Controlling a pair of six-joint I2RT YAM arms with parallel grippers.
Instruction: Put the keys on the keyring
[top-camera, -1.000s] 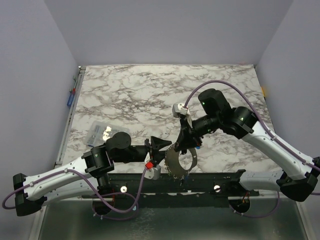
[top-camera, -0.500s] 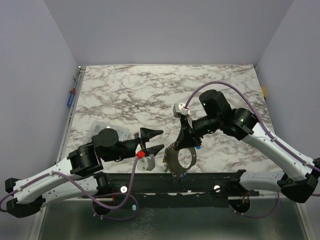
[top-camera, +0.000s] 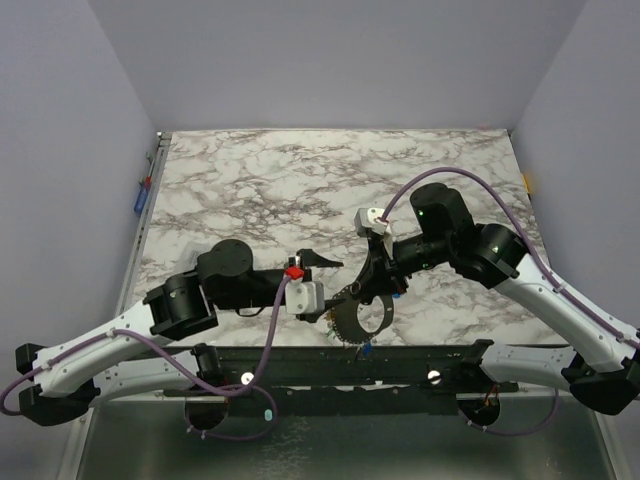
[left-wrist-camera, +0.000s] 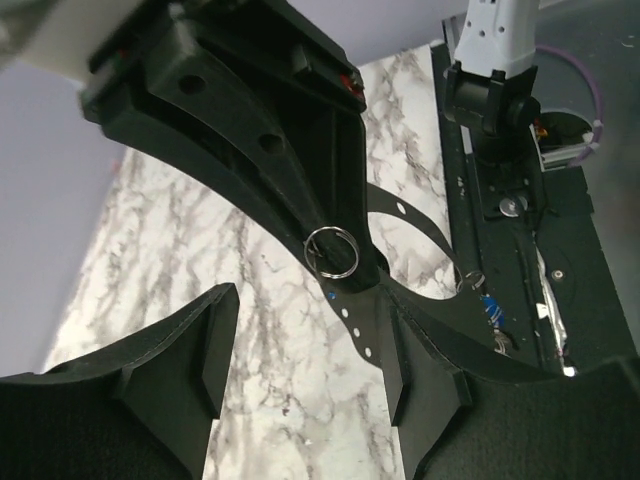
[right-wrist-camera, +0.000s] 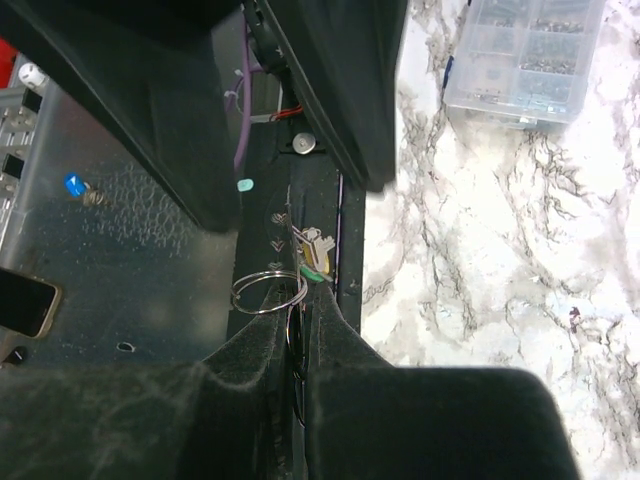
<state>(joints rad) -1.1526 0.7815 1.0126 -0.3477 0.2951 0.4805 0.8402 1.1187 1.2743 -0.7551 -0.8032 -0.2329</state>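
My right gripper (right-wrist-camera: 300, 315) is clenched on the keyring (right-wrist-camera: 268, 293), a flat, dark plate with small holes along its rim, held above the marble table's (top-camera: 250, 180) near edge. A green-tagged key (right-wrist-camera: 312, 271) sits just beside the pinch. My left gripper (left-wrist-camera: 310, 335) is released, matte black fingers spread, grasping nothing.

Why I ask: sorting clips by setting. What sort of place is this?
Probably a robotics lab: left arm and right arm bolted at a marble-patterned table, plain walls, a parts box.
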